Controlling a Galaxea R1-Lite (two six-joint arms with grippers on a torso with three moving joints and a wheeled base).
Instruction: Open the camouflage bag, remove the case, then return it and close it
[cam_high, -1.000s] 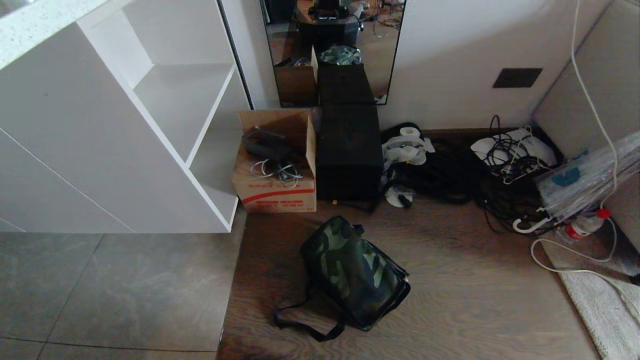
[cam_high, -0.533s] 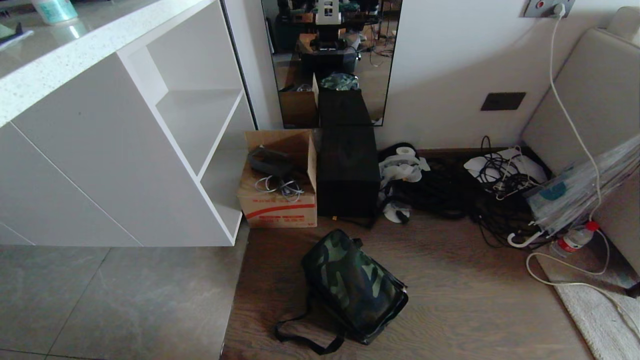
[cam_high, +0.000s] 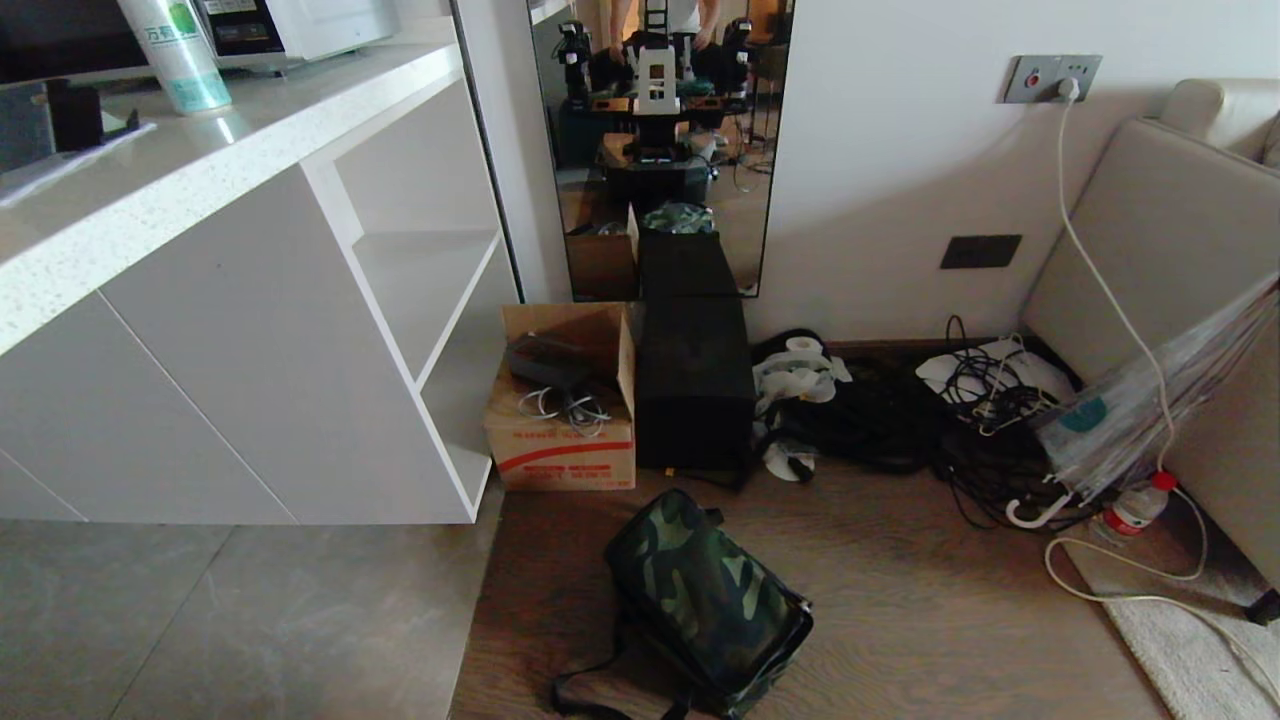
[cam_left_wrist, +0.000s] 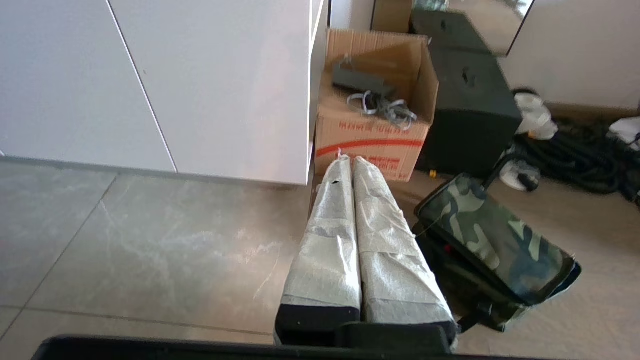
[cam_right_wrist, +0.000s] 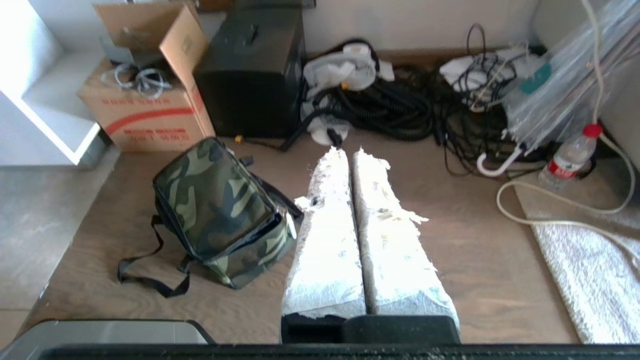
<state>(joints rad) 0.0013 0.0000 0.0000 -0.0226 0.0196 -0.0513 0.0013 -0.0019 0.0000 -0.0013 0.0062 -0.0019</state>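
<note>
Approach stage: the bag has not been touched and nothing is in hand.

The floor (cam_high: 900, 600) carries the bag and the boxes. The camouflage bag (cam_high: 705, 600) lies on it closed, its top panel tilted, its black strap (cam_right_wrist: 150, 280) trailing loose on the boards. The case is not visible; it is presumably inside the bag. Behind the bag stand a cardboard box (cam_high: 565, 440) and a tall black box (cam_high: 695, 385), which is not the case.

Left gripper (cam_left_wrist: 353, 162): jaws clenched, fingers pressed together, holding nothing. The bag lies just beside and slightly beyond the jaw tips, toward the robot's right.

Right gripper (cam_right_wrist: 350, 152): jaws clenched, holding nothing. The bag lies to the robot's left of these jaws, level with the fingers and apart from them.

Procedure for this step:
1. Release both jaws before reaching in.
2. Bring the bag between the two grippers, so one can pin the body while the other works the closure.
3. Locate the zip pull along the black trim; it cannot be made out from here.
4. Keep the jaws clear of the strap, as it may snag.
</note>
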